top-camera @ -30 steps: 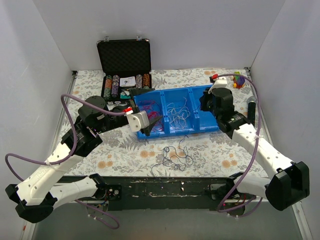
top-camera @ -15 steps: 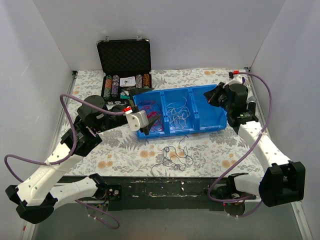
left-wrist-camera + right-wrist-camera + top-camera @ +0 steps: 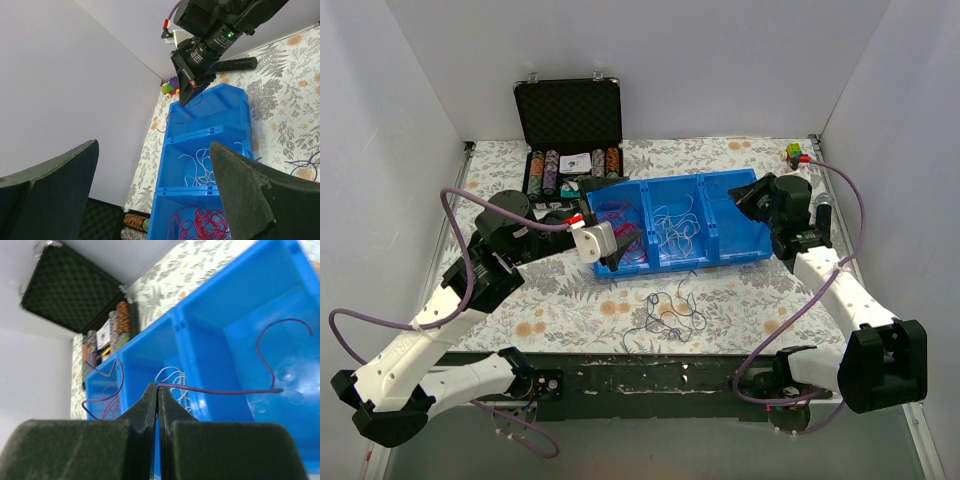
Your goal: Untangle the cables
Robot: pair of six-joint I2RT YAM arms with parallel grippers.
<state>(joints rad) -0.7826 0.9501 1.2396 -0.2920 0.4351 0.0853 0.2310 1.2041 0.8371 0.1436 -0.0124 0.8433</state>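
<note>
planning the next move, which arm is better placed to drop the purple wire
Right: the right gripper is shut on the purple wire over the blue bin; the left gripper is open, empty.

In the top view the left hand [image 3: 625, 248] covers the near left corner of the blue tray [image 3: 720, 258], and the loose tangle [image 3: 668, 312] on the worktop [image 3: 760, 300], lower centre, is too fine to sort by colour. The left wrist view cuts the red strands [image 3: 200, 222] at its bottom edge. The right wrist view is soft; the right hand [image 3: 157, 388] runs off the bottom, and the purple strand [image 3: 225, 391] pinched at its tips smears toward the right.
</note>
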